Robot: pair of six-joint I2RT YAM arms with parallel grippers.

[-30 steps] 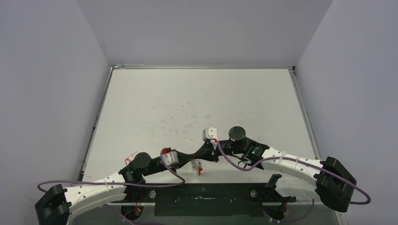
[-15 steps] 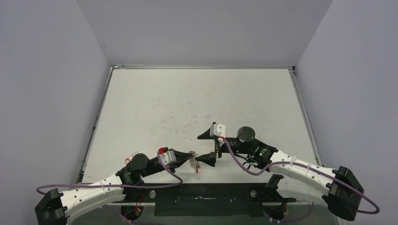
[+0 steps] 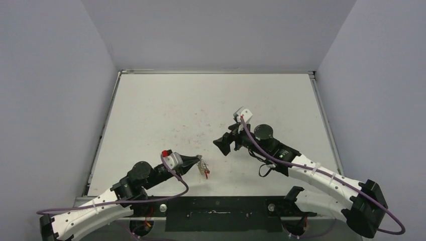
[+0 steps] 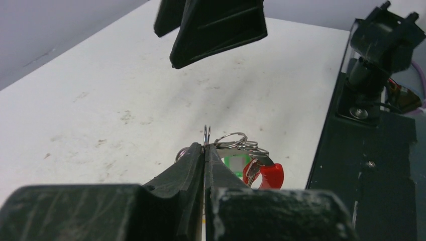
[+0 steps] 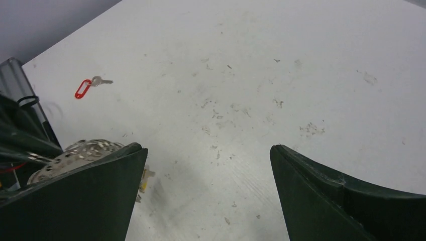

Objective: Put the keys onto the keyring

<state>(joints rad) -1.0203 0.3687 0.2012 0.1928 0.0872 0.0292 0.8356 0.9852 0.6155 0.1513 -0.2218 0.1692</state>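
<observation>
Left pincer (image 4: 204, 149) clamped on the thin silvery wire keyring (image 4: 206, 131), keys (image 4: 261, 171) with glossy red and green tags bunched beside it. Right pincer (image 5: 207, 150) wide apart, nearby, empty. One red-tagged key (image 5: 90, 85) lies loose on scuffed white bench (image 3: 176, 105).

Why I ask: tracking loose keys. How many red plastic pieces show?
2. One red piece hangs from the keyring pinched in the left tool; one red tag is on a loose key lying on the table. Others may be hidden.
</observation>
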